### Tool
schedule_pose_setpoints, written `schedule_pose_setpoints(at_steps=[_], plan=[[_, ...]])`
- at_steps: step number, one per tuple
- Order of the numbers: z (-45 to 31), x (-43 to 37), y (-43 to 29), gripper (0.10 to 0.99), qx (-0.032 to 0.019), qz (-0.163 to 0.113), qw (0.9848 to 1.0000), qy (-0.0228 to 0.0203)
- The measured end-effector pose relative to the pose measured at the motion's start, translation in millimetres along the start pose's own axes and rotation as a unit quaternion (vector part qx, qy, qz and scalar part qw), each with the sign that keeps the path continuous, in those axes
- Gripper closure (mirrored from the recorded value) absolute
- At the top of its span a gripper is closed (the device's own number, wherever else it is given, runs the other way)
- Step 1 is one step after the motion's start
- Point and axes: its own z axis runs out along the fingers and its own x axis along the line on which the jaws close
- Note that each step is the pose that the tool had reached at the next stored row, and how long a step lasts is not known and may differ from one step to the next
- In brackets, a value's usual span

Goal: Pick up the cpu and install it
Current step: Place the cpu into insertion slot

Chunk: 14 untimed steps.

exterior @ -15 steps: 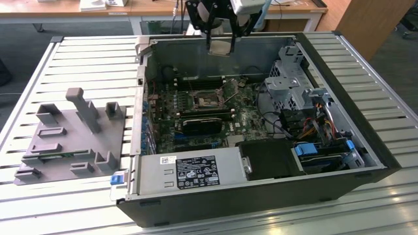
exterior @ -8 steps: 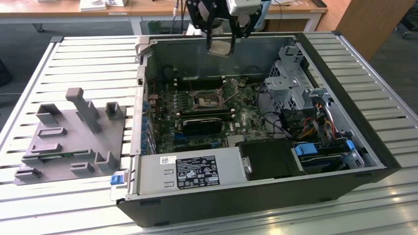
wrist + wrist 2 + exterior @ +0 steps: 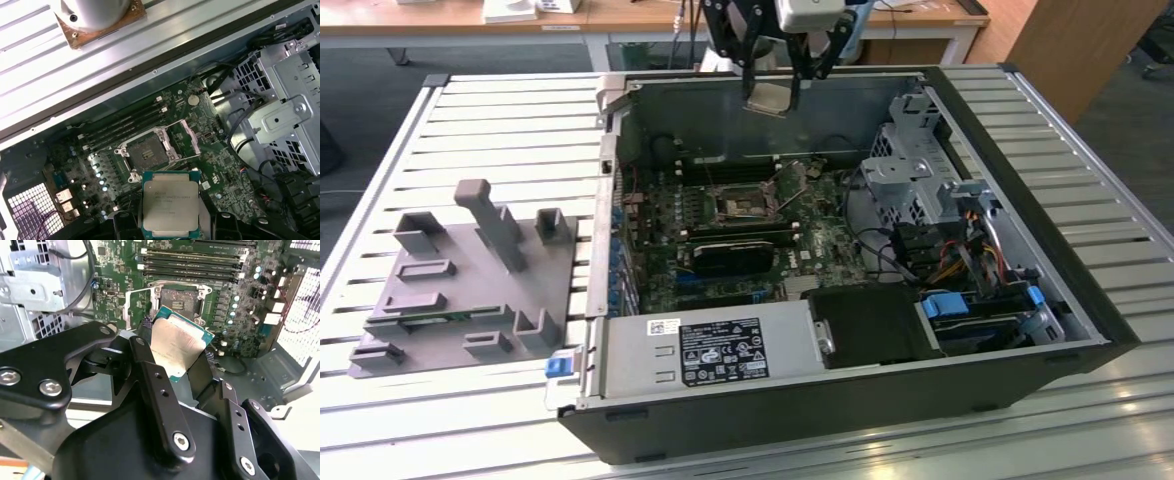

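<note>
The gripper [image 3: 175, 360] is clenched on the cpu [image 3: 182, 340], its two black fingers [image 3: 150, 370] pressing opposite edges of the chip. The silver top faces the camera in both wrist views. In the first wrist view the cpu [image 3: 170, 202] sits square between the finger ends, with the thin edge showing all round it. In the exterior view the gripper [image 3: 771, 60] hangs high over the open computer case [image 3: 854, 410], and the cpu [image 3: 770, 95] is in the air near the far wall, touching nothing but the fingers.

Below it, well apart, lies the socket [image 3: 147, 155] on the motherboard [image 3: 814, 240]. Its metal frame appears swung open and its bed bare, so the chip is not yet seated. The memory slots [image 3: 190, 262] run along both sides of the socket, and a metal drive cage [image 3: 280, 115] stands further off with loose cables beside it.

By my reading, the picking up is done and the carry to the socket is the step in hand. Seating would call for the chip to be level, squared to the socket's edges and turned the right way, then lowered gently without dragging across the contacts. Whether the present turn is right cannot be told.

Outside the case, on the slatted table [image 3: 1067, 110], a grey tray [image 3: 467, 270] stands at the exterior view's left.
</note>
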Motion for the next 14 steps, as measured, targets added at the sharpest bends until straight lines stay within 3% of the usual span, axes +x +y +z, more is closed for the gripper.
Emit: schedule_pose_setpoints(at_steps=[7,14], plan=[[0.2,0.0,0.0,0.549,0.0008,0.033,0.9994,-0.0018],[0.4,0.0,0.0,0.549,0.0015,0.066,0.9978,-0.0036]])
